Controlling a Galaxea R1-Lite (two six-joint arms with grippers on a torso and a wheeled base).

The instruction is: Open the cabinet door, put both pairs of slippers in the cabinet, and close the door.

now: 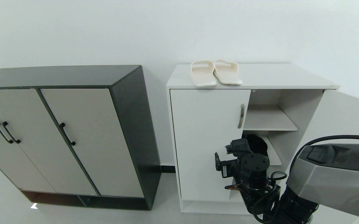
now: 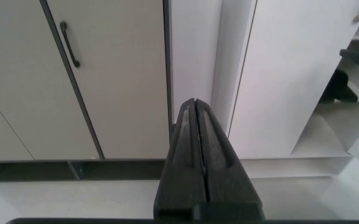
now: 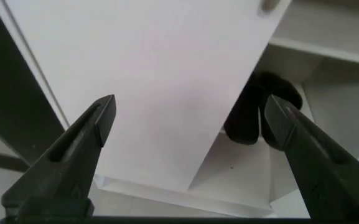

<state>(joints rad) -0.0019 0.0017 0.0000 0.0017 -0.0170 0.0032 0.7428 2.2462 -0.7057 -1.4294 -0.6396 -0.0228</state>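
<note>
A cream pair of slippers (image 1: 215,73) lies on top of the white cabinet (image 1: 260,77). The cabinet's left door (image 1: 207,140) is closed; its right half stands open, showing the shelves (image 1: 268,119). A black pair of slippers (image 1: 255,143) (image 3: 260,115) rests on a lower shelf inside. My right gripper (image 1: 232,151) (image 3: 190,102) is open and holds nothing, low down in front of the closed door's inner edge and still well short of the black pair. The left gripper (image 2: 195,124) is shut and empty, facing the gap between the two cabinets.
A dark cabinet (image 1: 73,133) (image 2: 73,74) with beige doors and black handles stands to the left of the white one, with a narrow gap between them. The white cabinet's right door (image 1: 341,121) is swung out to the right. The floor is pale.
</note>
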